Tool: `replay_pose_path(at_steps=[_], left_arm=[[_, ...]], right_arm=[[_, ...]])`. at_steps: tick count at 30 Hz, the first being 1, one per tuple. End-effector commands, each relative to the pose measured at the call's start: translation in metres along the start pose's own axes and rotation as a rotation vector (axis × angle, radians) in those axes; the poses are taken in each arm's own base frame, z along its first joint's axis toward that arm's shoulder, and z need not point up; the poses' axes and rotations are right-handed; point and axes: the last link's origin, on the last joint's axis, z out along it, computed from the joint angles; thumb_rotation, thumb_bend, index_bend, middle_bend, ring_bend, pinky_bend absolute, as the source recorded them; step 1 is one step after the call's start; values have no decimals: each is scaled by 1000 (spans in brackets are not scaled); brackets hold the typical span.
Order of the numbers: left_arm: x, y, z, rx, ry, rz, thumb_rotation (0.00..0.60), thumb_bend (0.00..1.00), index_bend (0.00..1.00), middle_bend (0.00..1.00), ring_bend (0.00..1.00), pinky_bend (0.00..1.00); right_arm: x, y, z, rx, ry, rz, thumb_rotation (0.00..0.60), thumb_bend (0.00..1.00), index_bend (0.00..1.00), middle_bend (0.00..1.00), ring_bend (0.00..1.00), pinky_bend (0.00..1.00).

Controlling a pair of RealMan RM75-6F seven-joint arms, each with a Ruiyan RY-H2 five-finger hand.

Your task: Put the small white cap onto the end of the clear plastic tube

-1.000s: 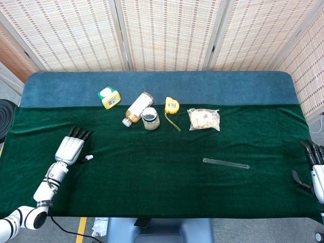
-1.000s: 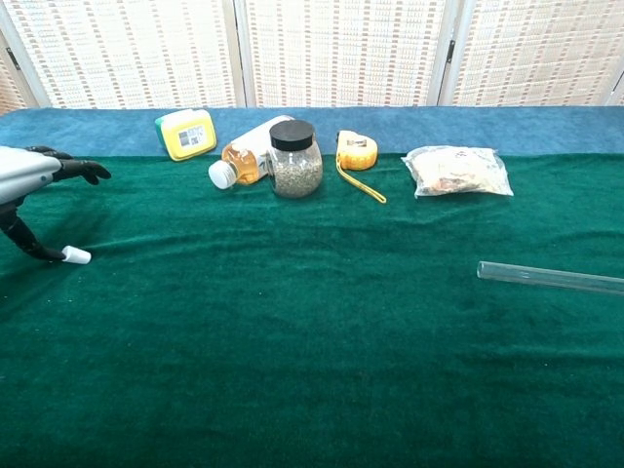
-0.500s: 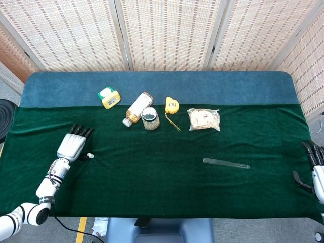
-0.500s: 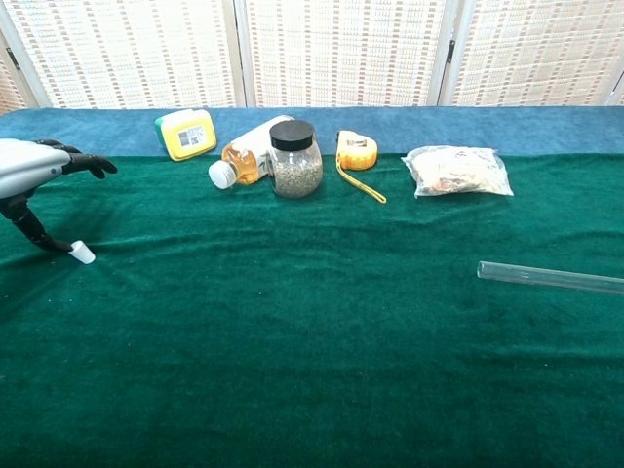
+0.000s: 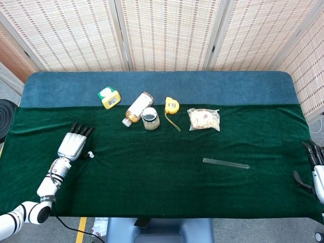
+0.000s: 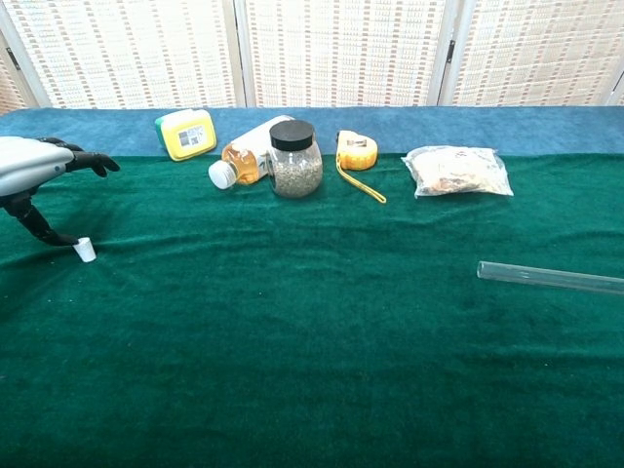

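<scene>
Green cloth [image 6: 322,370]: small white cap [image 6: 86,250] upright; clear tube [image 6: 551,277] lying flat.

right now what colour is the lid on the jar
Black; the jar lid shows best in the chest view.

A bench [image 5: 152,182] draped in dark green cloth, with a blue strip along its far edge, carries everything. Toward the back lie a yellow-and-green container [image 5: 110,97], a tipped bottle [image 5: 137,108], a dark-lidded jar [image 5: 150,118], a yellow tape measure [image 5: 171,105] and a clear bag [image 5: 204,119]. The small white cap [image 6: 86,250] stands at the left, and the clear plastic tube [image 5: 226,163] lies well apart at the right.
</scene>
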Motion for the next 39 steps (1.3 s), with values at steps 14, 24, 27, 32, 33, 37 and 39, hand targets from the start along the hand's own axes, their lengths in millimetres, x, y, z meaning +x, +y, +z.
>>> replay_pose_path(at_steps=[14, 24, 27, 32, 33, 37, 39], left_arm=[[16, -3, -18, -10, 53, -19, 600, 183, 164, 191, 106, 39], [19, -11, -37, -53, 66, -4, 600, 212, 419, 810, 666, 662], [12, -11, -34, -61, 18, -10, 600, 222, 432, 955, 836, 805], [2, -12, -25, -59, -17, -36, 600, 277, 436, 1000, 884, 843], [1, -12, -24, -61, -20, -38, 600, 300, 437, 1000, 885, 844], [-4, -12, -20, -66, -34, -42, 600, 332, 435, 1000, 885, 844], [-6, -12, -19, -65, -47, -46, 600, 334, 435, 1000, 885, 844]], right_arm=[[2, 1, -1, 0, 2, -2, 600, 450, 0, 46, 52, 0], [1, -3, 1, 12, -4, -5, 600, 450, 0, 67, 101, 0], [1, -3, 0, 12, -5, -8, 600, 450, 0, 84, 138, 0], [1, -2, -2, 8, -5, -9, 600, 450, 0, 101, 166, 0], [1, -2, -2, 7, -4, -9, 600, 450, 0, 104, 170, 0], [1, -3, -2, 5, -4, -9, 600, 450, 0, 112, 179, 0], [1, -3, -2, 6, -6, -10, 600, 450, 0, 113, 179, 0]])
